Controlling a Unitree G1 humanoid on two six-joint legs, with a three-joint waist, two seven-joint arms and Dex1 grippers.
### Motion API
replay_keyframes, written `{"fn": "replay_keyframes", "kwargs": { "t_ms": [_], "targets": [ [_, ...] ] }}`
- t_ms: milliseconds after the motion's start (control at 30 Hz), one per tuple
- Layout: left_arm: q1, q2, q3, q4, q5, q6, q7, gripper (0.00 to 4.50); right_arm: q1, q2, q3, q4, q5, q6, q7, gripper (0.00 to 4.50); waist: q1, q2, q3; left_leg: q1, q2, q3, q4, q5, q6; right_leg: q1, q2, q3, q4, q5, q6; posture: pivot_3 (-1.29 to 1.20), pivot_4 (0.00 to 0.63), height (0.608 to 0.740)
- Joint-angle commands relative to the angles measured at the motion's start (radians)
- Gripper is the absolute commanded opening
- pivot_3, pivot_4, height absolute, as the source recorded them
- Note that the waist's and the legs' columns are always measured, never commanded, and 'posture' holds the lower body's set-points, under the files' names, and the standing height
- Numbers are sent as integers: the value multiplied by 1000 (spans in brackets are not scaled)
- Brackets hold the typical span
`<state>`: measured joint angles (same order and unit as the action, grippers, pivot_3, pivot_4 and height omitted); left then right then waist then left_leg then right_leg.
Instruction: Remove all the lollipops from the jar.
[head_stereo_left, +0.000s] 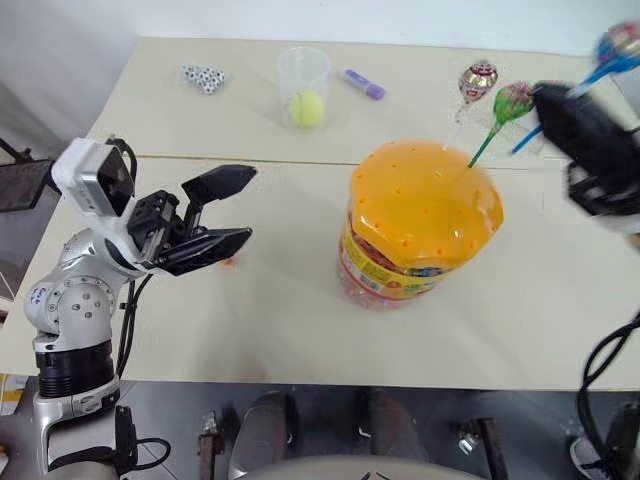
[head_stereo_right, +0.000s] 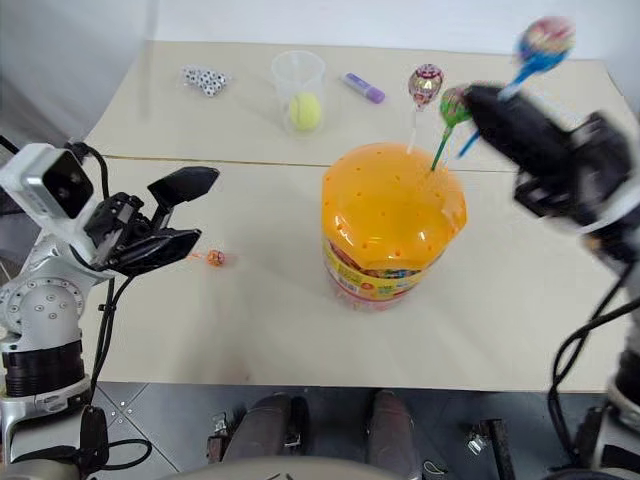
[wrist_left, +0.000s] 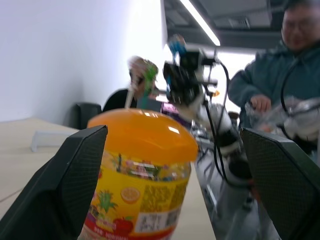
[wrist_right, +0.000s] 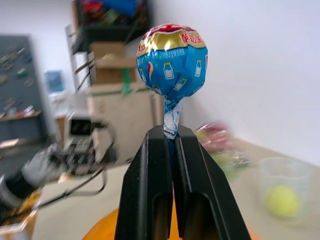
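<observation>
the right gripper (wrist_right: 170, 142) is pressed together on the stick of the blue lollipop (wrist_right: 172, 60), pinching just under the wrapped head so the candy stands up above the fingertips, lifted clear of the jar (head_stereo_left: 420, 225) and off to its far right side. the jar sits near the middle of the table (head_stereo_left: 250, 330), its domed orange lid (head_stereo_left: 425, 200) dotted with small holes, which looks to be why the sticks stand upright: the green lollipop (head_stereo_left: 512, 100) and the pink-red lollipop (head_stereo_left: 478, 80) both rise from holes near the lid's far edge. a small orange lollipop (head_stereo_right: 214, 258) lies flat on the table left of the jar, out already. the left gripper (head_stereo_left: 222, 212) hangs spread wide and empty on the jar's left, aimed at it, perhaps ready to steady it. behind stand a clear cup (head_stereo_left: 304, 75) holding a yellow-green ball (head_stereo_left: 306, 107). i'd say two are out, two remain.
</observation>
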<state>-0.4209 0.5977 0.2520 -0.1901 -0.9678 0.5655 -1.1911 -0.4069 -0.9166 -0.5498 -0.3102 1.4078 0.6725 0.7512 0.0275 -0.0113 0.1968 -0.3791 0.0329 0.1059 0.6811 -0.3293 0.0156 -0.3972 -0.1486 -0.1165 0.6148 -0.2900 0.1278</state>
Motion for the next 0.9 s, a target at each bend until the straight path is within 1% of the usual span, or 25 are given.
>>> {"fn": "replay_keyframes", "kwargs": {
  "t_ms": [33,100,133,200,233,300,333,400,433,500,567,600,667,733,800,900],
  "targets": [
    [-8,27,-48,-35,91,-80,-60,4500,146,-151,-111,123,-126,88,60,12,2,0,0,-1,0,1,0,0,0,0,0,-1,-2,0,0,0,150,740],
    [-10,34,-73,-37,121,-101,-77,4500,288,-251,-60,209,-347,79,84,12,0,-1,-1,-3,0,3,0,-1,1,0,0,-2,-4,0,0,0,150,740],
    [-9,35,-82,-40,131,-109,-84,4500,340,-295,3,253,-457,64,64,12,-1,-2,-1,-4,0,3,1,-1,1,0,0,-2,-5,0,1,0,150,740],
    [-8,36,-87,-47,131,-107,-85,4500,373,-339,147,340,-647,30,-7,12,-6,-2,-1,-5,0,5,2,-1,2,0,0,-1,-7,2,3,0,150,740],
    [-9,34,-88,-48,129,-105,-83,4500,370,-344,188,367,-706,15,-17,12,-8,-2,-1,-5,0,7,2,0,3,0,0,0,-8,2,4,0,150,740],
    [-5,35,-85,-51,127,-103,-78,4500,348,-340,361,447,-903,-100,-2,12,-16,1,-1,-5,0,9,2,0,2,-2,0,1,-8,2,4,0,150,740],
    [-2,36,-84,-53,126,-102,-75,4500,336,-331,425,484,-982,-164,11,12,-21,2,-1,-5,0,9,2,0,2,-3,0,2,-7,2,4,0,150,740],
    [1,35,-82,-57,123,-99,-67,4500,301,-291,486,577,-1072,-265,23,12,-32,2,-1,-6,0,9,2,0,2,-5,0,2,-5,2,4,0,150,740],
    [2,35,-82,-59,123,-98,-63,4500,276,-263,494,631,-1105,-313,7,12,-34,1,-1,-6,1,10,2,0,2,-6,0,2,-4,2,4,0,150,740],
    [4,35,-76,-64,117,-93,-50,4500,243,-218,490,696,-1116,-370,43,505,-35,-1,-2,-6,1,11,2,0,1,-6,0,2,-5,2,4,0,150,740],
    [6,36,-66,-71,106,-85,-36,4500,235,-187,442,693,-1080,-413,112,999,-32,-3,-3,-6,1,10,3,0,1,-5,0,2,-5,2,5,0,150,740],
    [6,34,-59,-72,96,-78,-26,4500,237,-176,407,675,-1049,-432,153,1353,-31,-3,-3,-6,1,10,3,0,1,-5,0,2,-5,3,5,0,150,740],
    [5,28,-40,-69,70,-66,-5,4500,242,-133,286,591,-907,-429,262,1967,-31,-2,-3,-6,2,10,3,0,1,-5,0,2,-5,3,5,0,150,740],
    [-2,13,-7,-58,26,-43,33,4500,241,-78,150,483,-753,-435,349,2546,-29,1,-1,-6,2,10,3,0,1,-5,1,2,-4,3,5,0,150,740],
    [-5,5,21,-48,-12,-22,63,4500,249,-50,67,384,-665,-411,385,2546,-25,5,0,-6,1,7,3,0,1,-5,0,3,-5,3,6,0,150,740],
    [-15,-14,64,-28,-75,8,117,4500,229,-36,-5,199,-519,-279,310,2546,-16,5,0,-6,0,0,3,0,2,-5,0,3,-4,4,7,0,150,740]
  ]
}}
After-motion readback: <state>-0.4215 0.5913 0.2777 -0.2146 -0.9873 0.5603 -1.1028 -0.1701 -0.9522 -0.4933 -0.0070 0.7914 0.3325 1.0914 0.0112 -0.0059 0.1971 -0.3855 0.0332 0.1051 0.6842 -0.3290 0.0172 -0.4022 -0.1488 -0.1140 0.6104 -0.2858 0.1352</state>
